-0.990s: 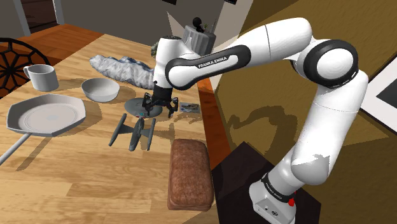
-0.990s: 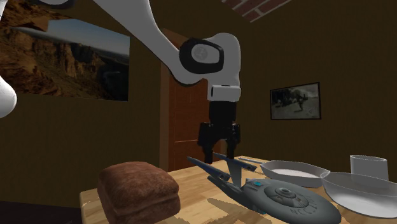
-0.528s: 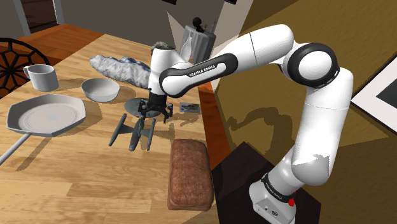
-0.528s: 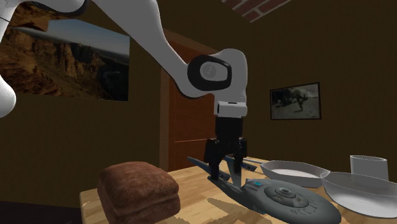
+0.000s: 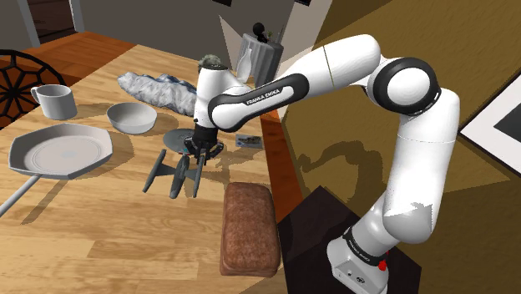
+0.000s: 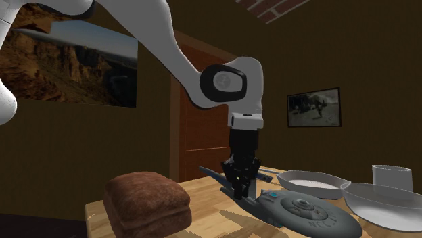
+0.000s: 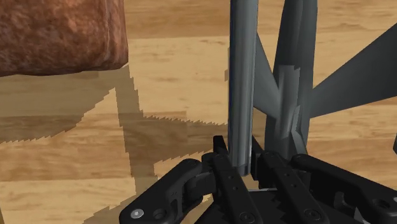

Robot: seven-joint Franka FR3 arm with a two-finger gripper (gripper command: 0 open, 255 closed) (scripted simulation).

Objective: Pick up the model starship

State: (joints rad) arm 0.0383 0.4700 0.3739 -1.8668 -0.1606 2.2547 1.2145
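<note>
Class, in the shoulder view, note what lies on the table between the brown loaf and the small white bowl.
The grey model starship lies between loaf and bowl, as the shoulder view shows, with the black pincer shut on it.

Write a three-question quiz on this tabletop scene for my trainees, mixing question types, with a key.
1. Multiple choice: in the shoulder view, what lies on the table below and to the right of the model starship? A) a mug B) a brown loaf C) a bowl
2. True or false: the gripper hangs open over the pan.
3. Fill in: in the wrist view, the fingers clasp a thin grey bar of the ____.
Key: 1 B. 2 False: it is shut on the starship, which rests on the table. 3 model starship.
</note>
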